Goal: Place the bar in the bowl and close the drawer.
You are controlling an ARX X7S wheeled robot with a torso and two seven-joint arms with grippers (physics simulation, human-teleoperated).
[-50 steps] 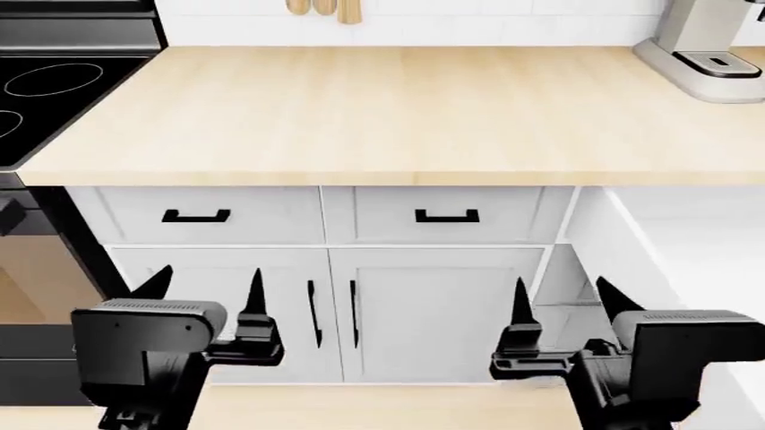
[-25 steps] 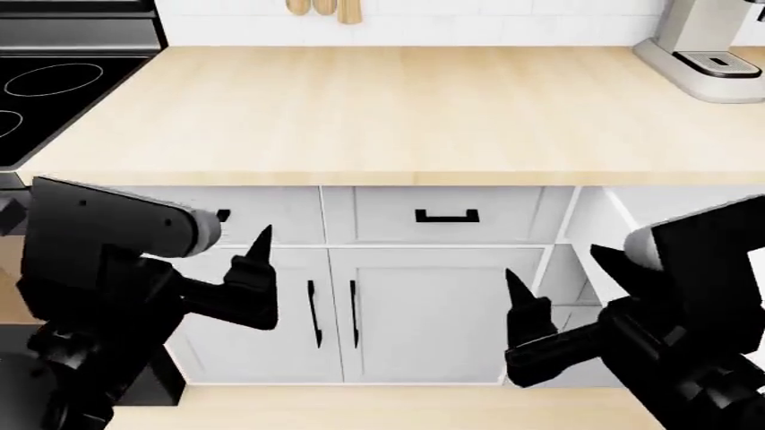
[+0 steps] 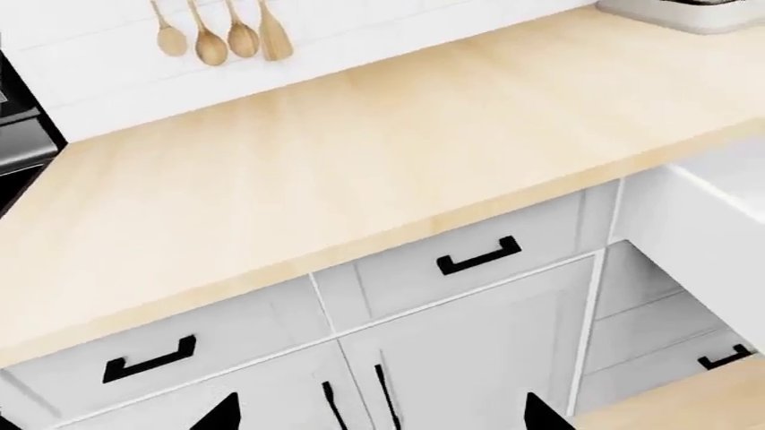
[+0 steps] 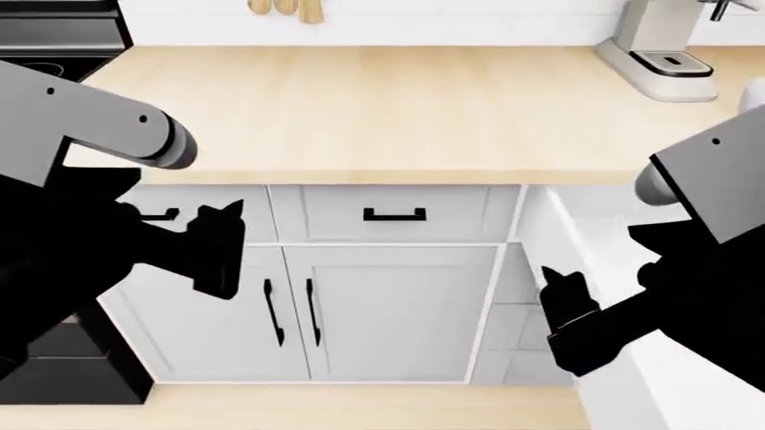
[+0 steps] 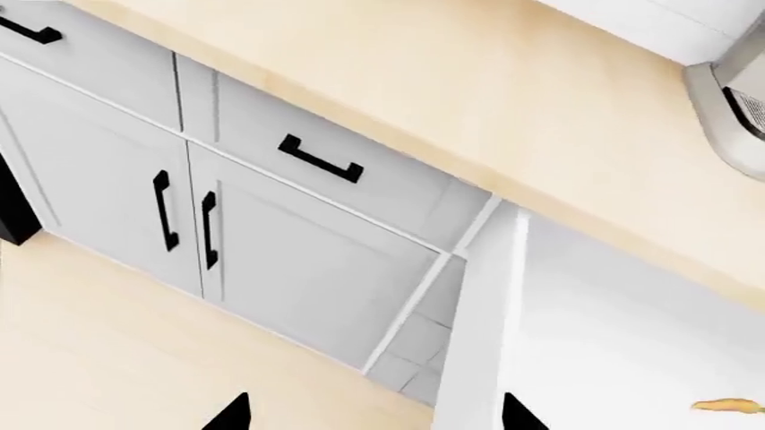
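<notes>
I've swung the view right: the bench (image 4: pixel 395 107) slid left, the open drawer (image 4: pixel 597 233) sits lower right. Both arms came up, left gripper (image 4: pixel 221 246) and right gripper (image 4: pixel 568 313) spread empty. Bar and bowl only partly seen.

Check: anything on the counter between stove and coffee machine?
Nothing; the countertop is bare between the stove and the coffee machine in the head view.
</notes>
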